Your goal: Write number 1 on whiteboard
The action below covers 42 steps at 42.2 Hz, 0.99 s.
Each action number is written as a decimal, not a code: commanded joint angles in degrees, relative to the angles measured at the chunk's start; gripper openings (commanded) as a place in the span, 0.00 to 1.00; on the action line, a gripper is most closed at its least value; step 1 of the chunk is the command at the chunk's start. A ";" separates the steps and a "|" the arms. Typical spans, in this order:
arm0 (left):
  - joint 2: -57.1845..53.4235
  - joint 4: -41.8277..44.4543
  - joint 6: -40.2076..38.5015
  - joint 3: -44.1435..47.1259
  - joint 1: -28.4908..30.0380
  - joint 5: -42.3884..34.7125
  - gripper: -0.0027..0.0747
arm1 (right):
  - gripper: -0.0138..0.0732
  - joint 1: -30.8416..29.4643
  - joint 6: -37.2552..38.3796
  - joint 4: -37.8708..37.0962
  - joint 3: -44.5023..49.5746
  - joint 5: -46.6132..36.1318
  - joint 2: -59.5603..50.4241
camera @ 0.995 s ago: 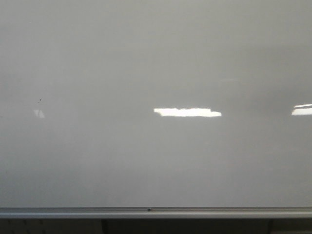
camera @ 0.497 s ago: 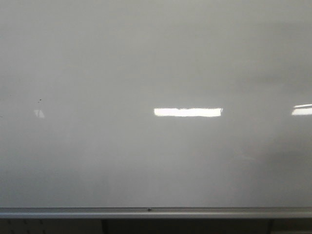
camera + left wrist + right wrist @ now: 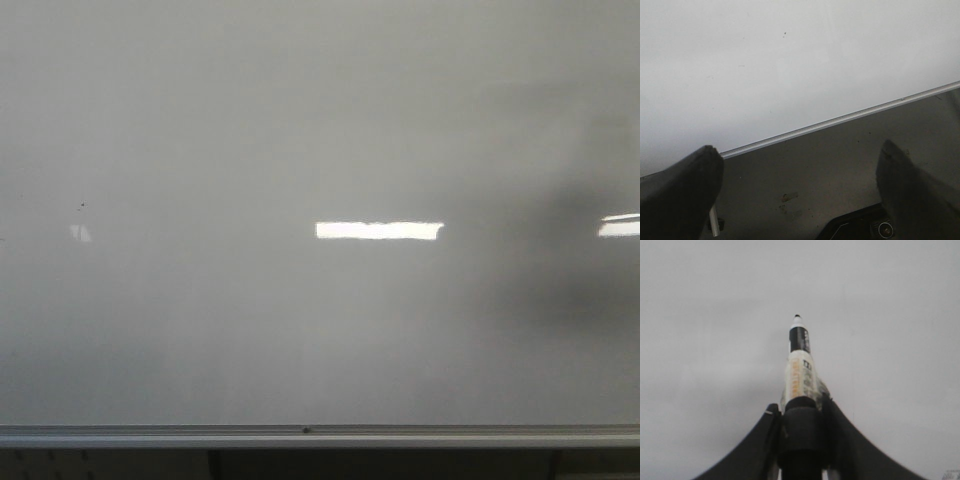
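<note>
The whiteboard [image 3: 300, 120] fills the front view, pale grey and glossy, with a silver rail [image 3: 400, 436] along its lower edge. No number 1 shows on it. Neither gripper appears in the front view. In the right wrist view my right gripper [image 3: 801, 407] is shut on a black-and-white marker [image 3: 800, 365], whose tip [image 3: 797, 316] points at the whiteboard [image 3: 715, 315]; whether it touches the board I cannot tell. In the left wrist view my left gripper [image 3: 799, 150] is open and holds nothing, below the whiteboard [image 3: 790, 75] and near its rail [image 3: 840, 120].
Bright light reflections [image 3: 380, 230] lie on the board, and a tiny dark speck [image 3: 82, 205] sits at its left. A blurred dark shadow [image 3: 570, 250] covers the board's right side. A grey table top [image 3: 815, 175] and a dark base part [image 3: 855, 230] lie under the left gripper.
A dark blurred shadow has spread over the right side of the board in the front view. The right end of the middle reflection has become shorter.
</note>
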 commanded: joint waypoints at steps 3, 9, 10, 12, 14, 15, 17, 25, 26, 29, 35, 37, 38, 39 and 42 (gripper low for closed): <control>-0.55 -0.79 -0.50 -1.32 0.23 -3.39 0.81 | 0.06 -0.35 -0.19 -0.65 -2.20 -9.70 -0.46; -0.55 -0.79 -0.50 -1.32 0.23 -3.39 0.81 | 0.06 -0.35 -0.19 -0.65 -2.20 -15.99 0.45; -0.55 -0.79 -0.50 -1.32 0.23 -3.39 0.81 | 0.06 -0.35 -0.19 -0.65 -2.20 -16.68 0.88; -0.55 -0.79 -0.50 -1.32 0.23 -3.39 0.81 | 0.06 -0.35 -0.19 -0.65 -2.20 -17.11 1.73; -0.55 -0.79 -0.50 -1.32 0.23 -3.39 0.81 | 0.06 -0.35 -0.19 -0.65 -2.20 -16.95 2.58; -0.55 -0.79 -0.50 -1.32 0.23 -3.39 0.81 | 0.06 -0.35 -0.19 -0.65 -2.20 -16.49 3.09; -0.55 -0.79 -0.50 -1.32 0.23 -3.39 0.81 | 0.06 -0.35 -0.19 -0.65 -2.20 -14.46 3.99; -0.55 -0.79 -0.50 -1.32 0.23 -3.39 0.81 | 0.06 -0.35 -0.37 -0.30 -1.94 0.85 7.97; -0.55 -0.79 -0.50 -1.32 0.23 -3.39 0.81 | 0.06 -0.35 -0.66 -0.30 -1.94 2.27 8.96; -0.55 -0.79 -0.50 -1.32 0.23 -3.39 0.81 | 0.06 -0.35 -1.21 -0.30 -1.94 5.60 11.35; -0.55 -0.79 -0.50 -1.32 0.23 -3.39 0.81 | 0.06 -0.35 -1.21 -0.30 -2.05 7.45 11.36; -0.55 -0.79 -0.50 -1.32 0.23 -3.39 0.81 | 0.06 -0.35 -1.21 -0.30 -2.05 7.74 10.32; -0.55 -0.79 -0.50 -1.32 0.23 -3.39 0.81 | 0.06 -0.35 -1.21 -0.30 -2.05 7.79 10.03; -0.55 -0.79 -0.50 -1.32 0.23 -3.39 0.81 | 0.06 -0.35 -1.21 -0.30 -2.05 7.86 9.28; -0.55 -0.79 -0.50 -1.32 0.23 -3.39 0.81 | 0.06 -0.35 -1.21 -0.30 -2.05 7.86 7.18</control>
